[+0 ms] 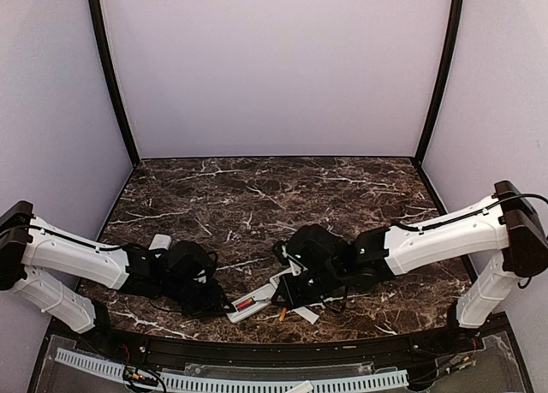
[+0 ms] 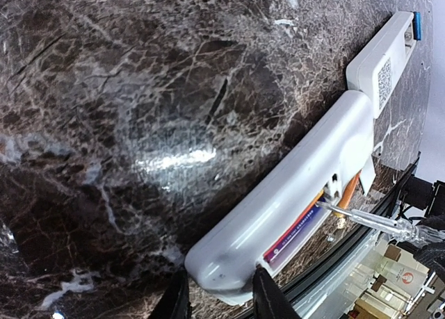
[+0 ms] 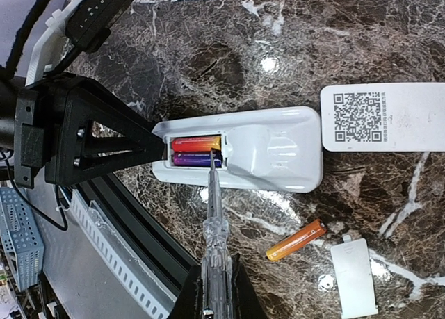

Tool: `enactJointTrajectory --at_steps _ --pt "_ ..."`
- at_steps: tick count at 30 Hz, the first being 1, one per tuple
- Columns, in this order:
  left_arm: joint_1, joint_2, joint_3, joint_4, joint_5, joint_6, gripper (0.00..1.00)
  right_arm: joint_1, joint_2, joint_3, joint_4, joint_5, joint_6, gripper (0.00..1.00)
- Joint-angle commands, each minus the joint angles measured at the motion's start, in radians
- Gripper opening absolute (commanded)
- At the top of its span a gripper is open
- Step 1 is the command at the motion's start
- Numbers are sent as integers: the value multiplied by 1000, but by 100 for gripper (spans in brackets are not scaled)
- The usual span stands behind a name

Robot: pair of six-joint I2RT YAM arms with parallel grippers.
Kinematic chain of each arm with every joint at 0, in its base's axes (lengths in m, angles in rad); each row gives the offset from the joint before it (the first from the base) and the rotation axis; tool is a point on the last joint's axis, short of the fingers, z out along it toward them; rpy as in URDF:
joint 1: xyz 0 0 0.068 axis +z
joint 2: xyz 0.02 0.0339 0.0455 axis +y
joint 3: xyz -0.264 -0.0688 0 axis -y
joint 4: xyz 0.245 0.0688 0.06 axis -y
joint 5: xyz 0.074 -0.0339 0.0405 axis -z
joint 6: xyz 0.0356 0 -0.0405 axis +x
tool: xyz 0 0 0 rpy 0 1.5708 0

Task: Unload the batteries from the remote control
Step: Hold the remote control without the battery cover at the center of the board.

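Clamped tight between right gripper (image 3: 212,295) jaws: screwdriver (image 3: 212,215), clear faceted plastic handle, thin steel shaft, tip down in the open bay of the remote control (image 3: 271,156). Glossy white plastic shell, rounded corners, long axis slanted to the tabletop's (image 1: 257,196) near edge, bay end toward the left arm. Inside, two batteries (image 3: 196,152), slim cylinders lying lengthwise, one orange-red, one purple; print too small to read. Left gripper (image 2: 222,298) jaws apart, flanking the remote's rounded end; cannot tell whether pinching. Loose orange battery (image 3: 297,240) on dark veined marble just beside the remote, slanted, toward the near edge. Nearby, flat white cover (image 3: 354,277) and white slab (image 3: 382,117) bearing a QR code.
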Motion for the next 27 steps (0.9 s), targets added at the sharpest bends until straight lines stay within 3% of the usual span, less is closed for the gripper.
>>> enactJointTrajectory --at_steps 1,6,16,27 --pt "2 26 -2 -45 9 17 29 9 13 -11 54 -20 7 0" --pt "2 36 -1 -58 6 21 26 8 -2 -20 68 -21 0 0" --pt "2 57 24 -90 5 39 25 15 5 71 -118 76 -37 0" --pt "2 54 27 -99 5 40 24 17 24 96 -159 68 -27 0"
